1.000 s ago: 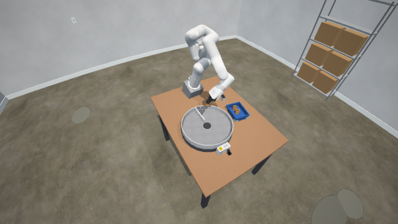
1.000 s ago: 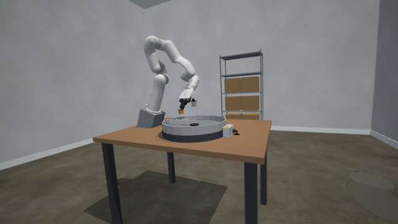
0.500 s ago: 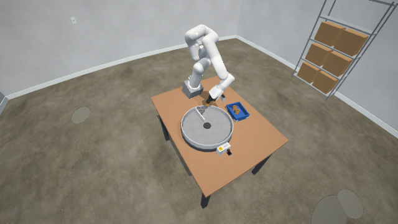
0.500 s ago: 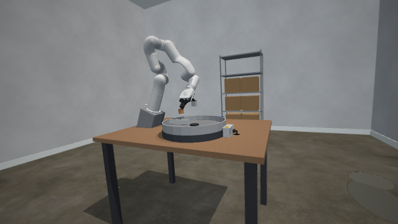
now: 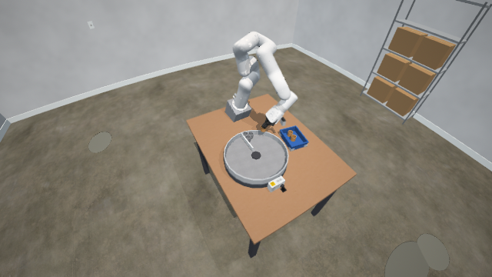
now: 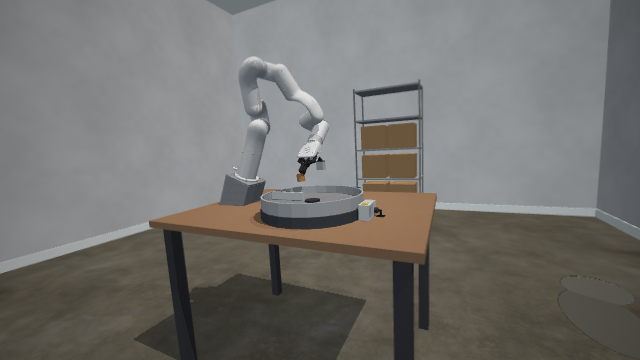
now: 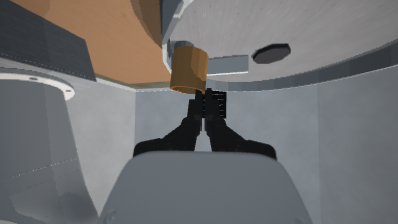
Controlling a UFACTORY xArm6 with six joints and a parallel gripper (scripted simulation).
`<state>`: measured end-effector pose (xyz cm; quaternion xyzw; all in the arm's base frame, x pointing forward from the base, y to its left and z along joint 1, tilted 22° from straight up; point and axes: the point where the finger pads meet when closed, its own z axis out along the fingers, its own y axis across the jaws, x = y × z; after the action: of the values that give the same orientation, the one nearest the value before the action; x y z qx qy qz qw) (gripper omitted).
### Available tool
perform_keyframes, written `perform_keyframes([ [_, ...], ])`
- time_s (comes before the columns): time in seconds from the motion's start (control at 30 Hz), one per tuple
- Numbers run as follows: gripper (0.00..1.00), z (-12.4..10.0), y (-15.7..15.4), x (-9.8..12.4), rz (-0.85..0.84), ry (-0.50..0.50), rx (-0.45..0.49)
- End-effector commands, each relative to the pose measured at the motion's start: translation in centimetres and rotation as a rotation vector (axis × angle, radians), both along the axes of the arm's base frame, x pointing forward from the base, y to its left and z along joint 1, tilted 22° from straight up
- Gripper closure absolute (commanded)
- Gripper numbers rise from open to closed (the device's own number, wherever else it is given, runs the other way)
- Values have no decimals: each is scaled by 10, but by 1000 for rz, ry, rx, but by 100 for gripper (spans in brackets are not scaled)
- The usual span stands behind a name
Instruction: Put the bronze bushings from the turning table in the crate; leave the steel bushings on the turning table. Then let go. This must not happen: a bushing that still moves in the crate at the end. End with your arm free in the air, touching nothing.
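The gripper (image 5: 264,128) (image 6: 302,173) (image 7: 203,97) has its fingers nearly together, pinching the wall of a bronze bushing (image 5: 263,130) (image 6: 300,177) (image 7: 189,70), which hangs in the air near the rim of the turning table (image 5: 265,169) (image 6: 310,209) (image 7: 310,30), on the side toward the arm's grey base block (image 5: 238,112) (image 6: 235,192) (image 7: 45,47). In the exterior view there is open air between the bushing's lower end and the raised rim. The blue crate (image 5: 302,135) (image 6: 358,187) stands on the wooden table (image 5: 307,173) (image 6: 300,237) (image 7: 115,30), just beside the turning table, with a narrow strip of wood between their walls. Two bronze bushings (image 5: 291,135) are inside the crate, close together toward the gripper's side, leaving bare blue floor around them. Steel bushings (image 5: 248,135) sit bunched on the turning table between its wall and a pale straight bar (image 5: 247,141) (image 6: 287,196) (image 7: 228,65); their exact number is too small to tell. The bar runs inward from near the rim toward the dark hub (image 5: 256,155) (image 6: 312,200) (image 7: 271,53), and beyond it the disc is broad and bare. A white box with a yellow button (image 5: 276,184) (image 6: 366,210) stands close against the turning table's outer wall, well apart from the gripper.
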<state>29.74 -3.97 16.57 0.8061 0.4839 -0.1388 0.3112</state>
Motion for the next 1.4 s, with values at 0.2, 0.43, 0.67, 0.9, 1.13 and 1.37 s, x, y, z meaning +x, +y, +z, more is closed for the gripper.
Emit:
perform_keyframes([
  [0.2, 100, 22, 61, 60, -5, 2, -3],
  [0.43, 100, 35, 100, 97, -5, 2, -3],
  [0.67, 100, 48, 140, 136, -5, 2, -3],
  [0.9, 100, 58, 170, 165, -5, 2, -3],
  [1.13, 100, 62, 179, 173, -5, 2, -3],
  [1.37, 100, 62, 182, 175, -5, 2, -3],
])
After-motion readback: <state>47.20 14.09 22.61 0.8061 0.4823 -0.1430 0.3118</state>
